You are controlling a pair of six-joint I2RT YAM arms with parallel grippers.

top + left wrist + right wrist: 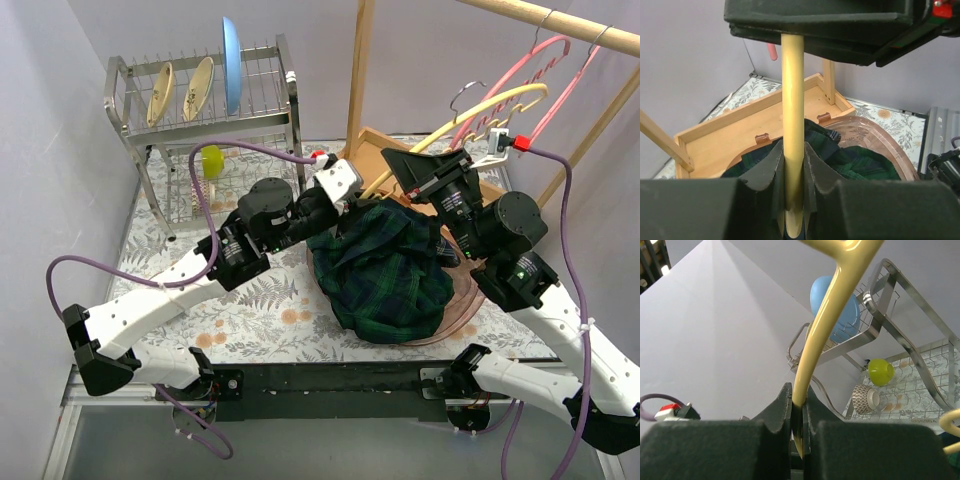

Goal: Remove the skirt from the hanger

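Note:
The skirt [385, 270], dark green and blue plaid, lies heaped in a brown oval basket [468, 300]. In the left wrist view the skirt [860, 165] shows below the jaws. The yellow hanger [490, 102] slants above it, its hook up near the wooden rail [560, 25]. My left gripper [358, 197] is shut on the end of the hanger's thick arm [792, 100], which runs straight up between the fingers [769, 167]. My right gripper [415, 170] is shut on the same arm, higher up. The skirt does not hang from the hanger.
A pink hanger [530, 70] hangs on the rail at the right. A wooden tray [740, 125] lies behind the basket. The dish rack [200, 100] with plates stands at the back left, a green cup [881, 371] under it.

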